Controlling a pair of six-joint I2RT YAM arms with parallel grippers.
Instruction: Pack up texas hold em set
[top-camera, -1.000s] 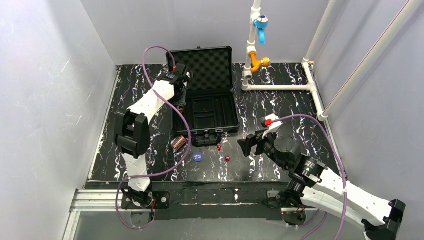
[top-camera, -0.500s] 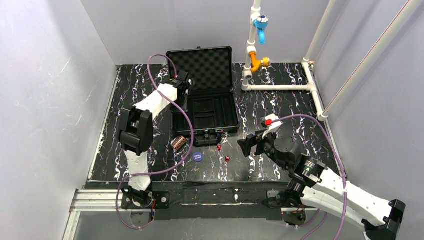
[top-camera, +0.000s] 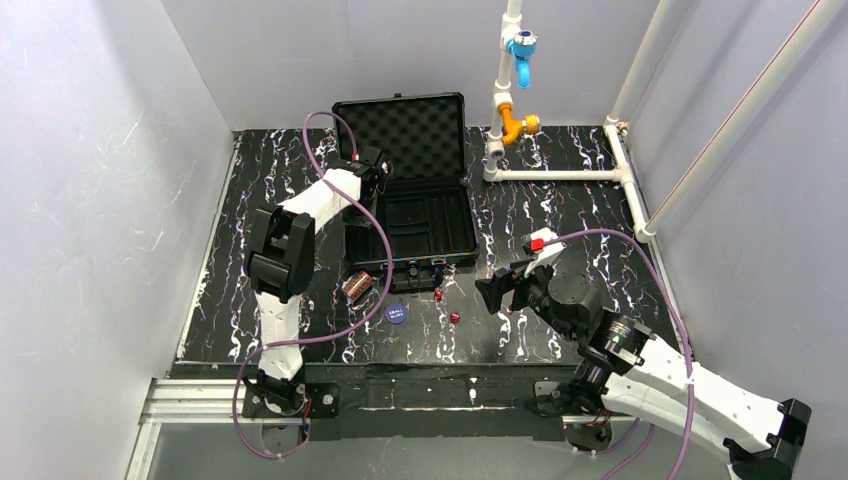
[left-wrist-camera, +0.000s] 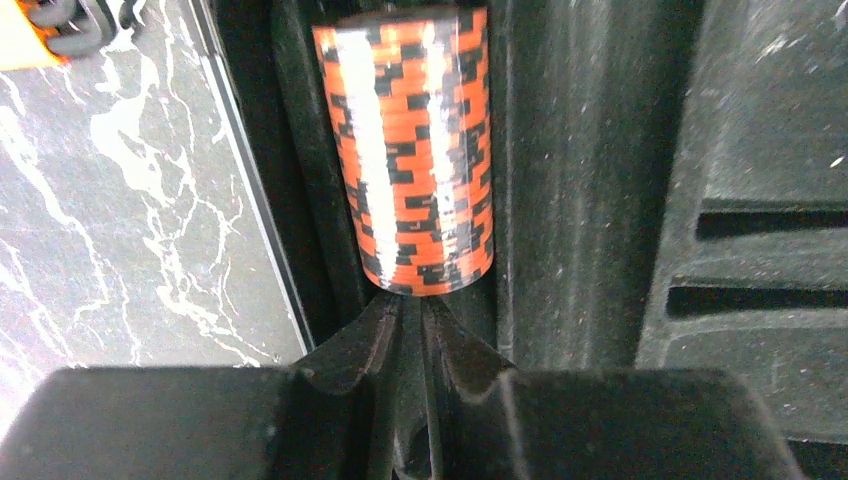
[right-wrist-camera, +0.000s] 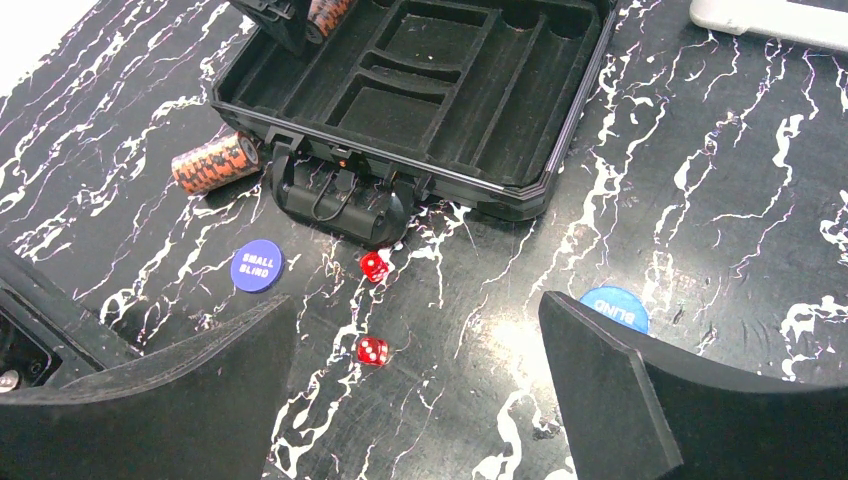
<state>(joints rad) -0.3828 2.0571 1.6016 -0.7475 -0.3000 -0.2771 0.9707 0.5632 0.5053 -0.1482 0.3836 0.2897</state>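
**Slotted stack only nudged, not gripped: spill risk**

Top view: the case (top-camera: 405, 180) is open with the lid (top-camera: 402, 132) up at the far side. The left gripper (top-camera: 368, 168) is over the left edge of the tray (top-camera: 428, 225). A loose chip stack (top-camera: 357, 287), a blue disc (top-camera: 396, 313) and two red dice (top-camera: 438, 294) lie on the table (top-camera: 560, 170) just in front of the case. The right gripper (top-camera: 497, 292) hovers to their right.

Left wrist: fingers narrow, almost together, holding nothing. The tips butt the near end of the slotted chip stack (left-wrist-camera: 415, 150), which lies in the leftmost groove. I can't tell if its far end is seated. An off-axis push would likely fan the chips or ride them up the groove wall.

Right wrist: fingers wide and empty, with a second blue disc (right-wrist-camera: 613, 305) beside the right finger. The dice are small and could squirt out of a pinch. The discs lie flat, so fingertips may just skid over them. The loose stack lies on its side — a squeeze across it could roll or burst it. Both arms working at the tray at once risks a clash.
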